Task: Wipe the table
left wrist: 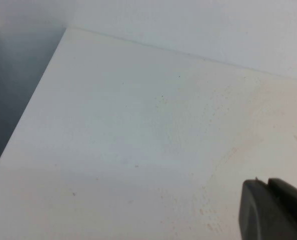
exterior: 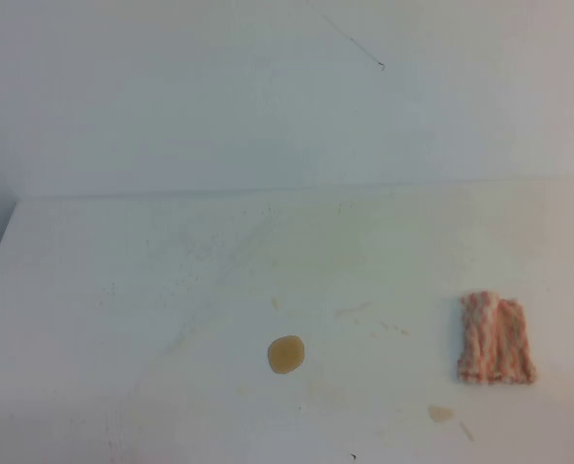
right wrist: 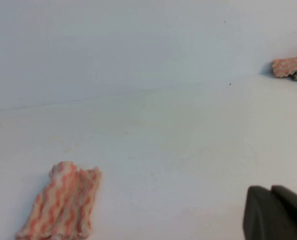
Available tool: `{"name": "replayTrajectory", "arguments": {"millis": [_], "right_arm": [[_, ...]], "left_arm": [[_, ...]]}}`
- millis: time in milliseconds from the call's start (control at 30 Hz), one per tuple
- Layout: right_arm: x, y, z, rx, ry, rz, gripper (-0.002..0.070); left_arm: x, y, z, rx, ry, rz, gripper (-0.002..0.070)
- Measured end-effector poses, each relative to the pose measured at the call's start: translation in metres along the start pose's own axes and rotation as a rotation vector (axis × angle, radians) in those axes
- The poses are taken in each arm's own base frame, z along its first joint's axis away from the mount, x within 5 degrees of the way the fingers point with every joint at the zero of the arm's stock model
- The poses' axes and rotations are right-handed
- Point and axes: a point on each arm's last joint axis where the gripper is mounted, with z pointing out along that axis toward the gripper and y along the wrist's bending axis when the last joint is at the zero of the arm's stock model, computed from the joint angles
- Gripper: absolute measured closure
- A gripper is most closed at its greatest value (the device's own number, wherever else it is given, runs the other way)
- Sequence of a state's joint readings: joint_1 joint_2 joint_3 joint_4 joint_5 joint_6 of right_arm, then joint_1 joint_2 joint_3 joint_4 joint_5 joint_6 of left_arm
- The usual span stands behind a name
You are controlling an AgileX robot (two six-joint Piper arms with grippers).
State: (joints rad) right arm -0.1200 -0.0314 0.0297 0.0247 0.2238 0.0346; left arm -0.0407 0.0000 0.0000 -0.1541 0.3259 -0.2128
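Starting nearest you, your right gripper (right wrist: 271, 192), pinched shut and empty, hovers over the right of the table (exterior: 123, 290), the left gripper (left wrist: 267, 184) over its left; farther out the striped cloth (exterior: 497, 338) lies seemingly lengthwise away from you, nearer the right arm.

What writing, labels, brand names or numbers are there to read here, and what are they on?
None: no readable text in any view.
The white table, striped cloth and brown spill carry no markings.
The left gripper, over the table's left part, and the right gripper, near the cloth, show plain dark jaws.
The small pink and blue thing is too small to tell.
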Motion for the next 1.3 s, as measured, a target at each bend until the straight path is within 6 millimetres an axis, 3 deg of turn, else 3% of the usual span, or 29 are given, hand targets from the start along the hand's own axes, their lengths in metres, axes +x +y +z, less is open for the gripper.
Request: {"name": "replayTrajectory", "arguments": {"millis": [400,1300], "right_arm": [[0.0081,-0.0003,-0.0004,0.003,0.090,0.001,0.0680],[0.0046,-0.0002,0.0000,0.002,0.052,0.001,0.0680]], "left_arm": [[0.0000,0.0000,0.0000,0.000,0.000,0.000,0.0676],[0.0000,0.0000,0.0000,0.000,0.000,0.000,0.0676]]}}
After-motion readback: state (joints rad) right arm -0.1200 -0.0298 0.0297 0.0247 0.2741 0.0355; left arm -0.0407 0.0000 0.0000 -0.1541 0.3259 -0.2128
